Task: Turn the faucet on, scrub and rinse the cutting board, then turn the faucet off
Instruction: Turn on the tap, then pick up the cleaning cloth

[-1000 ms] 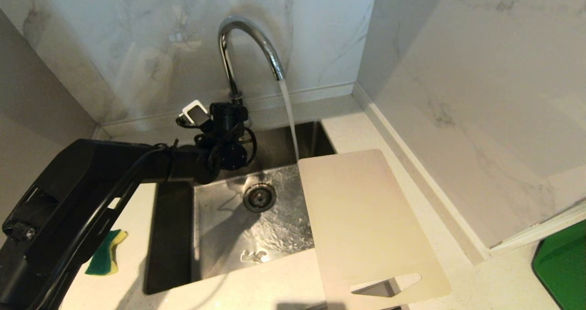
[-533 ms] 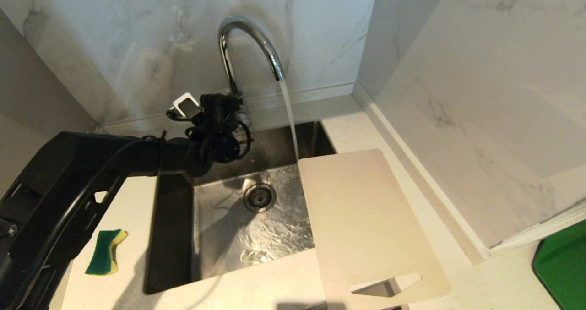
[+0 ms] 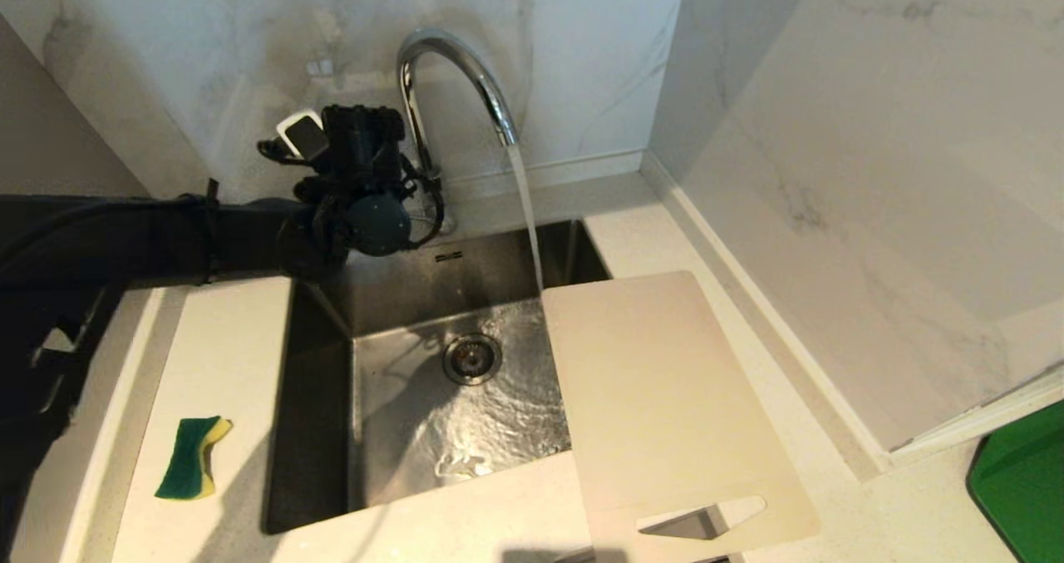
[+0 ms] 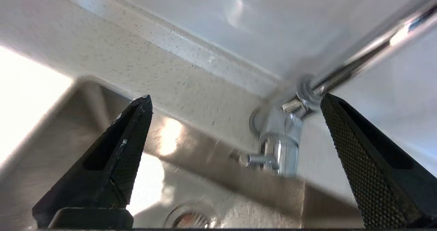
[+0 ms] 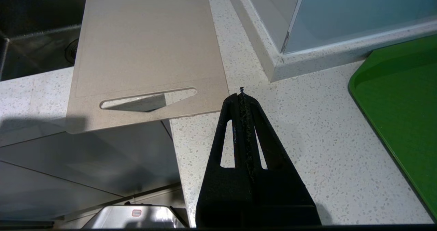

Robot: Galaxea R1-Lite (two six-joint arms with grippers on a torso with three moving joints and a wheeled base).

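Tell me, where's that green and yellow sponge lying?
In the head view the sponge lies on the counter left of the sink.

I see the faucet (image 3: 453, 89), a tall shiny chrome gooseneck, standing upright behind the sink (image 3: 399, 438) with its arched spout running a steady stream of water into the basin. From my left wrist view, its thin lever (image 4: 254, 159) sticks out sideways at the base. The cutting board (image 3: 665, 397), a flat beige-white rectangle, lies across the sink's right edge and the desk (image 3: 831, 496), handle slot (image 3: 702, 517) nearest me.
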